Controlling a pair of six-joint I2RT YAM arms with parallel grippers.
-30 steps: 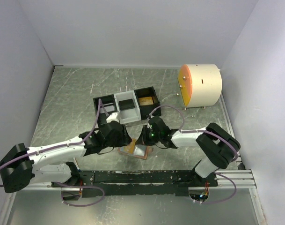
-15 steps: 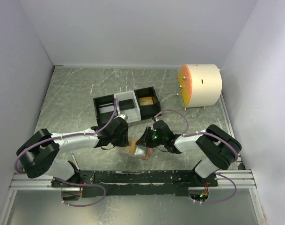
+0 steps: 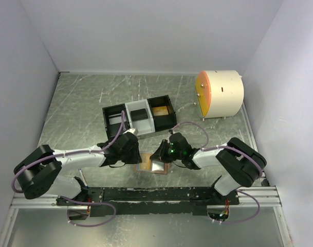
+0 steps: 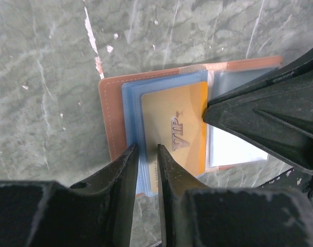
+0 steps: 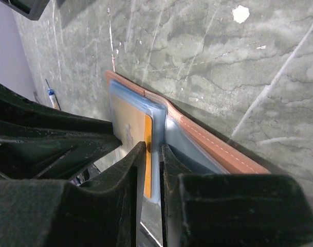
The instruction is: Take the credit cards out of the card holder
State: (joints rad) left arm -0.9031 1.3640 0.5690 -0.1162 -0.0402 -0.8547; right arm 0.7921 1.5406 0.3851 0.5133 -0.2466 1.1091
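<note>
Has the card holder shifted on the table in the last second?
Yes, slightly. In the top view the card holder now lies a little further right, judged against the black-and-grey tray, which has stayed put.

Embossed mark on orange card [image 4: 174, 128], unreadable

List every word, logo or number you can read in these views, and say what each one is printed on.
"VISA", probably; it lies sideways and soft in the left wrist view: on the yellow card in the open card holder.
The same mark in the right wrist view: too blurred to read.
Tray and cream drum: no text that can be read from above.
</note>
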